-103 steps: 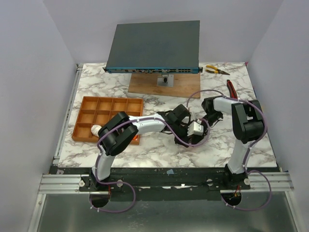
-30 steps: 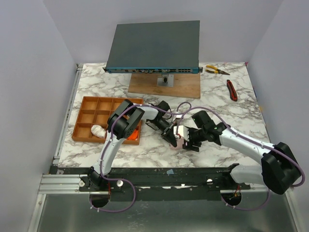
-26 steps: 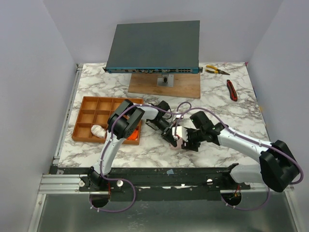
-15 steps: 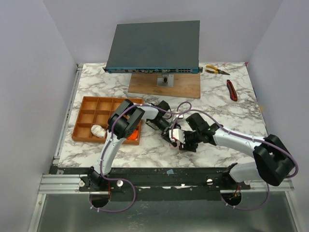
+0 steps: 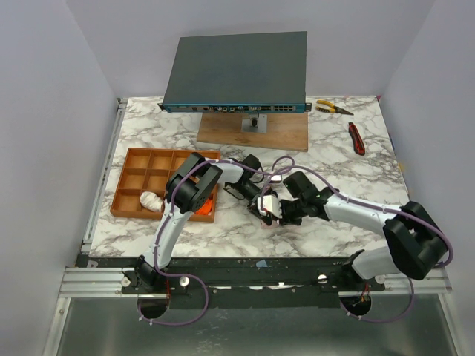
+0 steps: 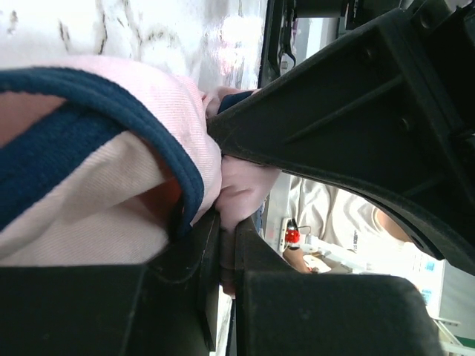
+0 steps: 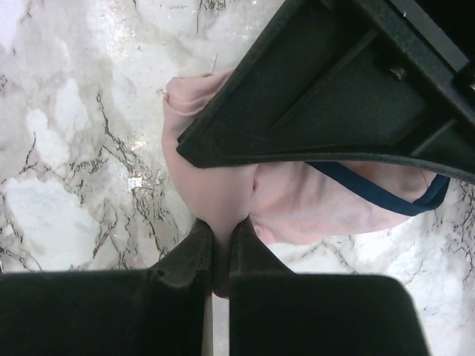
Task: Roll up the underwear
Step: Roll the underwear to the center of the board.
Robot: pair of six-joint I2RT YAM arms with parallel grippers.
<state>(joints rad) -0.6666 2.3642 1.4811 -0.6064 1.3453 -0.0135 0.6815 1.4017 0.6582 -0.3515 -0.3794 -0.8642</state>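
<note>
Between the two tools, top view: the left gripper (image 5: 261, 205) and right gripper (image 5: 285, 213) sit nose to nose low over the marble table (image 5: 334, 159). The pink underwear (image 5: 272, 216) is bunched at their tips; we cannot tell if it rests on the surface. Off to the left of the left tool, the rigid tray (image 5: 138, 160) holds a cream roll (image 5: 151, 200) and an orange garment (image 5: 207, 211).

Left wrist view: the left gripper (image 6: 226, 237) is clamped tight on a thin fold of the pink underwear (image 6: 111, 215). The cloth is a soft ribbed knit, pale pink, with thick navy edging (image 6: 104, 122) curving to the left of the fingers. The other tool's black finger crosses just above.

Right wrist view: the right gripper (image 7: 220, 245) is pinched closed on a pale tab of the pink underwear (image 7: 297, 204). The bulk lies ahead and to the right of the tips, half under the other tool. Navy edging (image 7: 386, 196) trails on the far right. The stone beneath is glossy and veined.

How we judge the step:
- Both holds are on small folds of limp fabric, so we would keep light tension between the tools.
- We would turn the roll slowly so neither pinch slips.
- The fingers are nearly touching, so watch for a clash.
- The thicker edging would give firmer purchase than the thin knit.
</note>
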